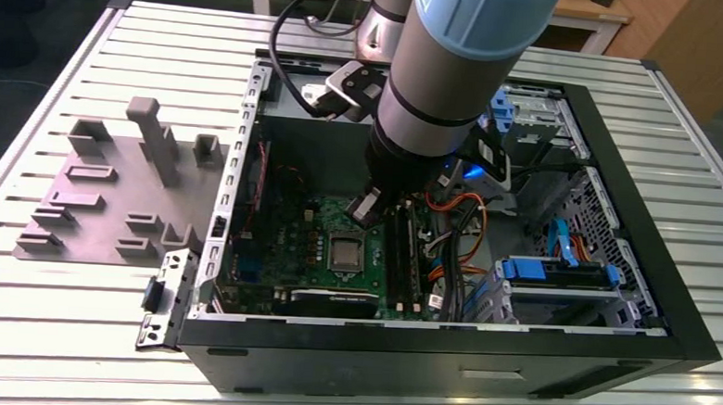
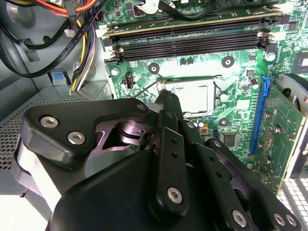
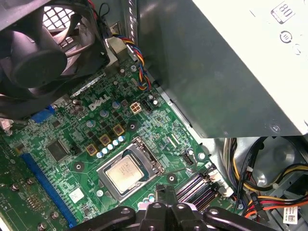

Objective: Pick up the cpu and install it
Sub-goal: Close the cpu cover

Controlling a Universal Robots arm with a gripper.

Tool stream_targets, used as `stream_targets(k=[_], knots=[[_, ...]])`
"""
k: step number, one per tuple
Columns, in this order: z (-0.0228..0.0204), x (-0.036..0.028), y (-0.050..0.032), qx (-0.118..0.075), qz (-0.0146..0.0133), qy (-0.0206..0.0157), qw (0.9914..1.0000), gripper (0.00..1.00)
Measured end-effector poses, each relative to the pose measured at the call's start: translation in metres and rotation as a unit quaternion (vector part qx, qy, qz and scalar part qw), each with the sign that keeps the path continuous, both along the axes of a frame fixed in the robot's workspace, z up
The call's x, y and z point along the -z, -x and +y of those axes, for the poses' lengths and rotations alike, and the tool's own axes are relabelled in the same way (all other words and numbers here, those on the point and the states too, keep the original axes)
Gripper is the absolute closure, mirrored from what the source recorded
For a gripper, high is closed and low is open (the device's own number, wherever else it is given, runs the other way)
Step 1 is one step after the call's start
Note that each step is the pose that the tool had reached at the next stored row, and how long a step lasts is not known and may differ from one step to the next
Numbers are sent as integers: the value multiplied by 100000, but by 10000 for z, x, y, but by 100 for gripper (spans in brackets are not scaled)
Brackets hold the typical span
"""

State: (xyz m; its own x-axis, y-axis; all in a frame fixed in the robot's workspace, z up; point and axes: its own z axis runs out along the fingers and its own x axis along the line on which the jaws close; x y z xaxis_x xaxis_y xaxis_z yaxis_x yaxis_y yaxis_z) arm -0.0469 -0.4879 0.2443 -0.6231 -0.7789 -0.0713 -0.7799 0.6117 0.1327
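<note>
Sitting flat in its socket frame [image 3: 129,171] on the green motherboard [image 3: 72,144], the cpu [image 3: 124,173] is in place. The gripper [image 1: 368,206] hangs just above it inside the open computer case [image 1: 453,356], holding nothing; its fingers are together.

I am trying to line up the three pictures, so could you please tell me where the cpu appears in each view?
Exterior view: the cpu sits in its socket on the green motherboard, below the gripper.
First wrist view: it lies in the socket, mid-board.
Second wrist view: it sits just beyond the gripper's black body.
Shared landmark: the black memory slots beside the socket.
</note>
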Motion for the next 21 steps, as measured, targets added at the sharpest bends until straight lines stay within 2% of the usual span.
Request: stream_targets(k=[2,5,11,16,21], knots=[[0,5,-1,-1328,-9,-2,99991,89],[-2,11,0,-3780,-7,2,99929,89],[-62,13,9,-4346,-3,7,99906,89],[-82,14,9,-4834,-6,5,99883,89],[-84,19,14,-6939,-5,10,99759,89]])
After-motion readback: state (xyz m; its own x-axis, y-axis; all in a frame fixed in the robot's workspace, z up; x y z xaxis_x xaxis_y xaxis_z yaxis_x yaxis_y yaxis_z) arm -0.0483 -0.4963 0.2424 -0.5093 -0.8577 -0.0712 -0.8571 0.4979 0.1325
